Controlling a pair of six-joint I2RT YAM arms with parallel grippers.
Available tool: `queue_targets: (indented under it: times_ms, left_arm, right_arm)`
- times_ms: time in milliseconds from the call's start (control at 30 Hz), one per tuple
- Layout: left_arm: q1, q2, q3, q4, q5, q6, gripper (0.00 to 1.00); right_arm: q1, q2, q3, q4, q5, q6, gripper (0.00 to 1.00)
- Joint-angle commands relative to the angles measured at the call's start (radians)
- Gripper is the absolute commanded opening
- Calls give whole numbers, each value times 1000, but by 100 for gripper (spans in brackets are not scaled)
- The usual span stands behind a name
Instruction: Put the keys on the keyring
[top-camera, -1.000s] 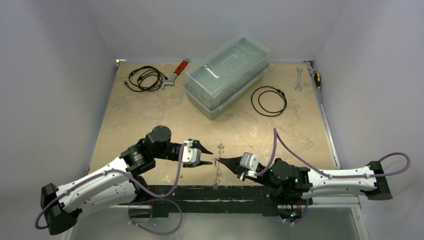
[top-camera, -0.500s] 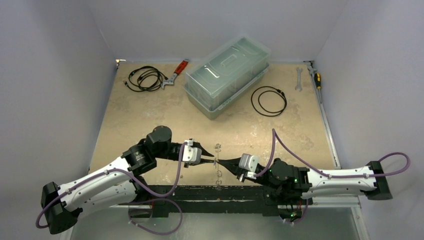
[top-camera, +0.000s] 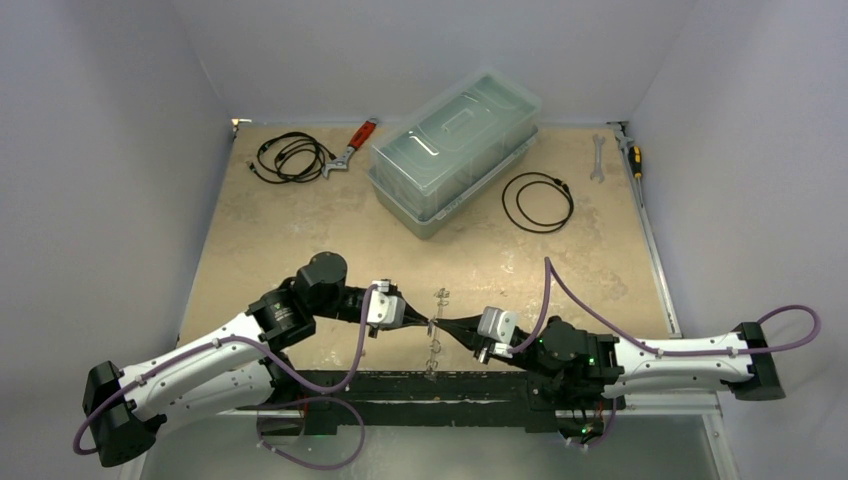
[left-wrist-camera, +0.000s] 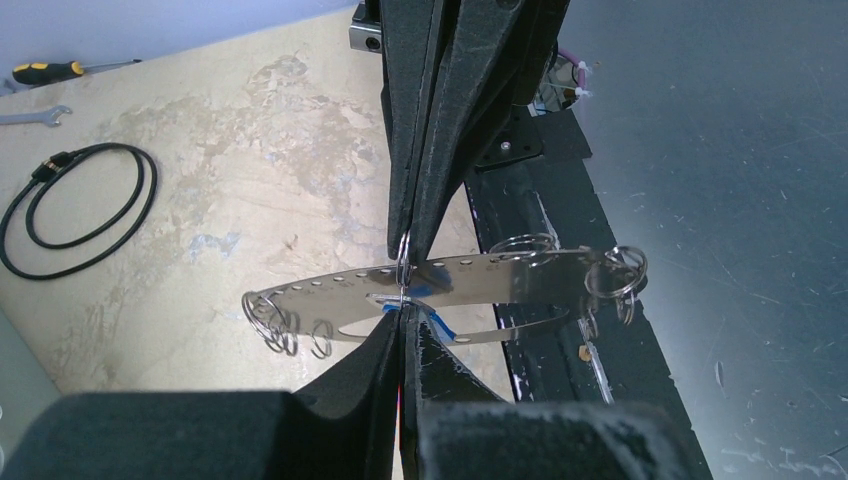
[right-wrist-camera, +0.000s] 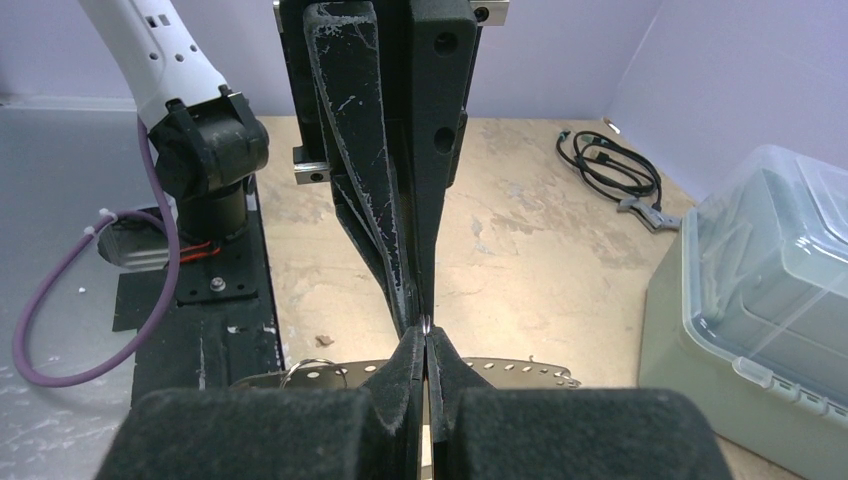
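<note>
Both arms meet tip-to-tip over near edge of table (top-camera: 300, 240), approx centre. L gripper (top-camera: 424, 321) fingers together, tips pinched on a thin wire loop of keyring (left-wrist-camera: 480, 272). R gripper (top-camera: 441, 323) comes in from opp side, fingers likewise pressed together, clamped on same thin wire loop, not on band. Keyring = flat silvery oval hoop w/ row of small holes along rim, held btwn the 2 grippers; from top cam it shows edge-on, running near-to-far. Small split rings (left-wrist-camera: 270, 322) hang at one end, more at the other. Blue-headed piece (left-wrist-camera: 438, 322) sits on hoop just beside L fingertips; can't tell if L tips also nip it. Far side of table: clear lidded bin (top-camera: 455, 150), black cable coil (top-camera: 537, 202) to its right, tangled cable (top-camera: 290, 157) + red-handled wrench (top-camera: 352, 146) to its left, spanner (top-camera: 598, 158) & screwdriver (top-camera: 633, 155) at far right edge
</note>
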Motion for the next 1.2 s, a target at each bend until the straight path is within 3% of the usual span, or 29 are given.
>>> queue_targets:
  times_ms: [0, 1167]
  left_arm:
    - [1, -2, -1, 45, 38, -17, 0]
    - [1, 9, 5, 47, 55, -4, 0]
  right_arm:
    - [-2, 6, 10, 51, -16, 11, 0]
    - [-3, -61, -4, 49, -16, 14, 0]
